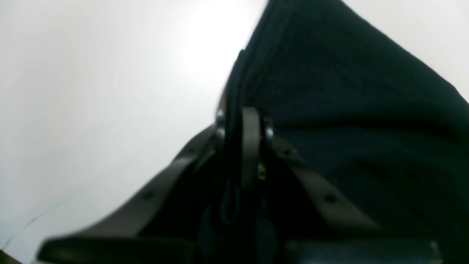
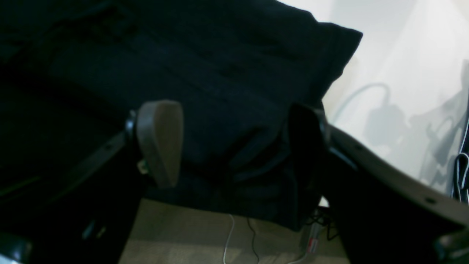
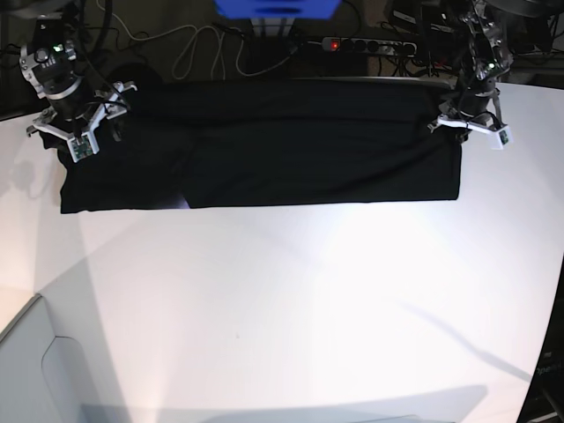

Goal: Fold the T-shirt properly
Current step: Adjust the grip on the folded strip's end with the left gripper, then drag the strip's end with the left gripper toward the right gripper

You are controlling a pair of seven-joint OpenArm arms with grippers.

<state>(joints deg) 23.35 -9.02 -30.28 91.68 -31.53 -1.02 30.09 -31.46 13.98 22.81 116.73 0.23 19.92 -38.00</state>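
The black T-shirt [image 3: 264, 150] lies spread as a wide band across the far part of the white table [image 3: 282, 308], plain side up. At its right end, my left gripper [image 3: 464, 123] has its fingers pressed together on the cloth's edge. Up close, that left gripper [image 1: 243, 128] is shut on a raised fold of the T-shirt [image 1: 348, 91]. My right gripper [image 3: 77, 141] is at the shirt's left end. The right gripper [image 2: 232, 146] stands open, one finger on each side of a bunched part of the T-shirt [image 2: 220, 73] at the table's edge.
Behind the table run a power strip [image 3: 366, 44], tangled cables [image 3: 198, 48] and a blue object [image 3: 278, 9]. The floor with cables [image 2: 234, 234] shows under the shirt's overhang. The table's near left corner [image 3: 40, 308] is cut off at an angle.
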